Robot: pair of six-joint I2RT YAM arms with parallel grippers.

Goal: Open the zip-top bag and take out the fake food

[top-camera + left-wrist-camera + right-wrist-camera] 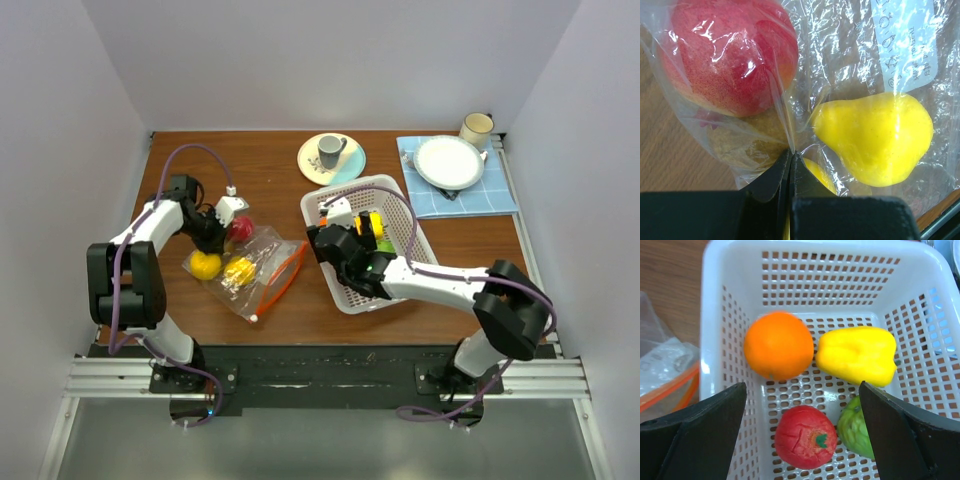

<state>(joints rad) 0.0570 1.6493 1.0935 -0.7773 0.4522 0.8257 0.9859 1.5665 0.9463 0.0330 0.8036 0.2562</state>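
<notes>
Nearest the arm bases, on the left half of the wooden table (230,165), the zip-top bag (262,262) lies flat. Its orange-red zip strip (287,278) curves along the side that faces the basket. The left gripper (791,162) is closed, its dark fingertips pinched together on a fold of the bag's clear film. Inside the bag, a red fruit (730,55) sits to one side of that fold and a yellow pear (875,140) to the other. A second yellow piece (238,270) shows just behind the fingertips. It is mostly hidden in the wrist view and may be a corn cob.

Just right of the bag, the right gripper (802,395) hangs over the left side of the white perforated basket (710,315). Its jaws are spread wide and nothing is held between them. Four pieces of fake food lie on the basket floor. A red tomato (805,436) and a green piece (856,427) are nearer the gripper, and an orange (778,345) and a yellow pepper (856,355) lie side by side beyond them.

Farther back, a saucer (345,165) carries a grey cup (329,150). To its right a blue cloth (500,195) holds a white plate (449,162), and a mug (476,128) stands at the far right corner.
</notes>
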